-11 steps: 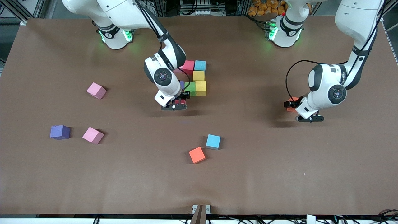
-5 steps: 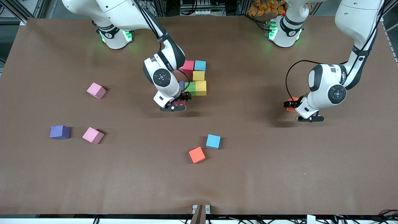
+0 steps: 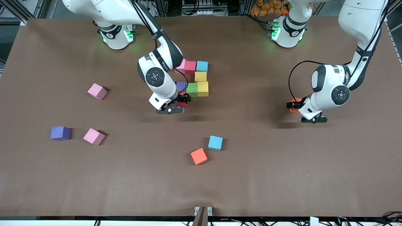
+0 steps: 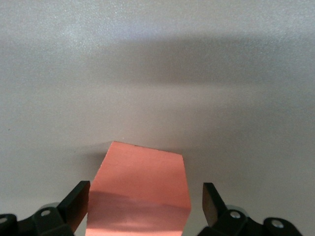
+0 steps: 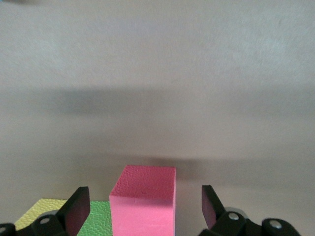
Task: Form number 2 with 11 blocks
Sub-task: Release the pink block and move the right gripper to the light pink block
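Part of the number 2 lies mid-table, made of blocks: pink [image 3: 180,65], red [image 3: 190,67], light blue [image 3: 202,66], yellow [image 3: 200,76], yellow [image 3: 203,88], green [image 3: 192,89] and purple [image 3: 181,85]. A red block [image 5: 145,189] stands beside the green one [image 5: 96,219]; in the front view it [image 3: 182,102] is half hidden. My right gripper [image 3: 170,110] [image 5: 142,209] hovers open over it, a gap on each side. Toward the left arm's end, my left gripper [image 3: 312,119] [image 4: 145,206] is open around an orange block [image 4: 142,182] [image 3: 295,109].
Loose blocks lie on the brown table [image 3: 282,172]: two pink ones [image 3: 97,91] [image 3: 94,136] and a purple one [image 3: 60,133] toward the right arm's end, plus a light blue one [image 3: 215,142] and an orange one [image 3: 198,156] nearer the front camera than the digit.
My right gripper opened, let go of the red block and drifted up and a little toward the right arm's end. The left arm has not moved.
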Tool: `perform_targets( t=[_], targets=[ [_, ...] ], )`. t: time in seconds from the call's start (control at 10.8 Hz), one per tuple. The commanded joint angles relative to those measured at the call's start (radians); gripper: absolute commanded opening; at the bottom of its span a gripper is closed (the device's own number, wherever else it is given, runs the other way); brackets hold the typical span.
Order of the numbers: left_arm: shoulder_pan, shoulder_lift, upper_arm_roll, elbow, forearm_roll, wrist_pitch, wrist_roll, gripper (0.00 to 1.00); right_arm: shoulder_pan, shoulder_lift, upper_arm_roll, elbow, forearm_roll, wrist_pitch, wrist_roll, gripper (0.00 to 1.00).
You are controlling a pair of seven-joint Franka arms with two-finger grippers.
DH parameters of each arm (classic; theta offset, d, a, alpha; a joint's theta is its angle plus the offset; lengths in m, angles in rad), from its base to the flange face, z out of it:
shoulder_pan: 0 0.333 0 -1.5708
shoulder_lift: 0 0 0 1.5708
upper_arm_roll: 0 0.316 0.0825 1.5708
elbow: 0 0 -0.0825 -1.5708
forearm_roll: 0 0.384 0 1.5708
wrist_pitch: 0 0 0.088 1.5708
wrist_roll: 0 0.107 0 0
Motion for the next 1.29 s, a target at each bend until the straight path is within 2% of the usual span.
perform_targets(
  t=[0.0,0.09,0.18,0.28,0.46,0.55,0.83,1.11,1.2],
  targets=[
    [0.009,0.002,-0.003,0.002,0.019,0.009,0.016,1.00,-0.077,-0.012,0.013,0.051,-0.010,-0.018,-0.059,1.00],
    [0.009,0.002,-0.003,0.002,0.019,0.009,0.016,1.00,-0.128,-0.021,0.021,0.061,-0.018,-0.019,-0.082,1.00],
    [0.009,0.002,-0.003,0.002,0.019,0.012,0.016,0.89,-0.183,-0.030,0.025,0.067,-0.030,-0.021,-0.117,1.00],
    [0.010,0.002,-0.003,0.002,0.019,0.015,0.016,0.38,-0.234,-0.037,0.025,0.067,-0.033,-0.021,-0.151,1.00],
    [0.010,0.002,-0.003,0.000,0.019,0.015,0.016,0.09,-0.353,-0.049,0.024,0.064,-0.045,-0.023,-0.229,1.00],
    [0.010,0.002,-0.003,0.000,0.019,0.015,0.016,0.00,-0.414,-0.050,0.024,0.062,-0.065,-0.023,-0.339,1.00],
    [0.010,0.002,-0.003,0.002,0.019,0.015,0.020,0.00,-0.571,-0.040,0.025,0.067,-0.067,-0.021,-0.489,1.00],
    [0.003,-0.004,0.007,0.036,0.020,-0.004,0.013,0.00,-0.676,-0.028,0.024,0.064,-0.067,-0.026,-0.480,1.00],
    [0.006,-0.003,0.008,0.068,0.052,-0.018,0.016,0.00,-0.697,-0.024,0.024,0.064,-0.067,-0.054,-0.466,1.00]
  ],
)
